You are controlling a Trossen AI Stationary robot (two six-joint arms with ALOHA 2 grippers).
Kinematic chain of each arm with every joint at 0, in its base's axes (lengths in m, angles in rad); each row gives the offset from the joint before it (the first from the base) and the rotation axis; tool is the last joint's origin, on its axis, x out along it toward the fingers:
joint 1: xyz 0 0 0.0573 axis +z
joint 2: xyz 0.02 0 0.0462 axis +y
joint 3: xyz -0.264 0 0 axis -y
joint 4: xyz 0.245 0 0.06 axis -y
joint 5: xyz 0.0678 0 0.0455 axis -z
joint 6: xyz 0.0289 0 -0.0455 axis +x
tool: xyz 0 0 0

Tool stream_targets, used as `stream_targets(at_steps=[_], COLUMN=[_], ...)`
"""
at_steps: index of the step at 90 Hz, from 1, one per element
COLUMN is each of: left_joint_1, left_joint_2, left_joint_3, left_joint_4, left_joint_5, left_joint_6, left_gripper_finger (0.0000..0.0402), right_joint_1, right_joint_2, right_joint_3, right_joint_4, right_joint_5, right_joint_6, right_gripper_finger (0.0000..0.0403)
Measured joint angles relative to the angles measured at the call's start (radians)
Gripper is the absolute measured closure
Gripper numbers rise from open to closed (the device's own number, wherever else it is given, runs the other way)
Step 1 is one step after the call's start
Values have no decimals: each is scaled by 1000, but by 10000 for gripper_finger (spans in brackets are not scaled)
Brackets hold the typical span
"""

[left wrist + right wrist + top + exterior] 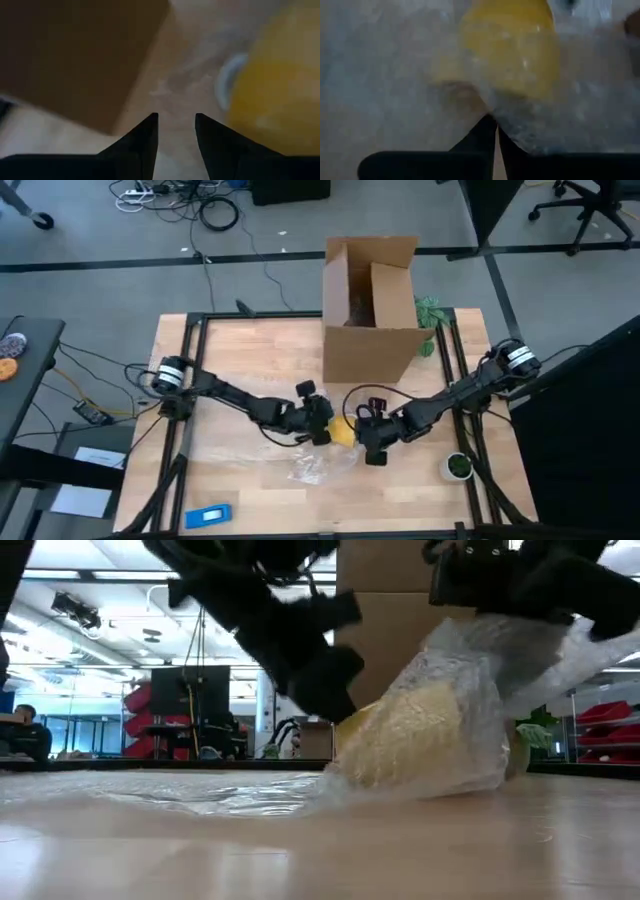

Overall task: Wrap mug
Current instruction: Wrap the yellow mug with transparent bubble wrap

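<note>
The mug (pixel 342 432), bright yellow-orange, stands on the table between my two grippers. A sheet of clear bubble wrap (pixel 318 465) is draped over it, and the mug (pixel 410 735) shows through the wrap in the low view. My right gripper (pixel 496 131) is on the mug's right and is shut on the wrap. My left gripper (pixel 176 122) stands open just left of the mug (pixel 280 85), with bare table between its fingers. The rest of the wrap (pixel 170 790) lies flat on the table toward the near side. My right gripper pinches a bunched part of the bubble wrap (pixel 520 135) between its two fingers, coming from the table's right. From there the wrap (pixel 500 650) runs down over the mug to the table. My left gripper is close beside the mug; I cannot tell whether it touches it.
An open cardboard box (pixel 368 315) stands at the far edge behind the mug, with a green plant (pixel 430 315) beside it. A small dark green round thing with a white rim (pixel 458 467) sits near the right edge. A blue object (pixel 210 516) lies at the near left.
</note>
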Motion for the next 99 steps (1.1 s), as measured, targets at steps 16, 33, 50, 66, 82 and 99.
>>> stream_targets(at_steps=[16, 33, 50, 66, 82, 99], left_joint_1=[-12, -14, -21, -28, -41, -82], left_joint_2=[19, 19, 16, 4, -56, -133], left_joint_3=[0, 0, 0, 6, 8, 9], left_joint_4=[-11, 25, -1, -140, -360, -438], left_joint_5=[10, 11, 8, -31, -44, -54], left_joint_6=[-23, -20, 5, 3, -57, -100], left_gripper_finger=[286, 286, 286, 286, 286, 286], right_joint_1=[-38, -103, -165, -163, -161, -152], right_joint_2=[0, 0, 34, 136, 166, 126], right_joint_3=[95, 170, 173, 176, 173, 196], right_joint_4=[31, 59, 89, 171, 226, 153], right_joint_5=[-34, -67, -166, -224, -250, -247], right_joint_6=[-150, -283, -285, -281, -281, -275], right_gripper_finger=[403, 403, 403, 403, 403, 403])
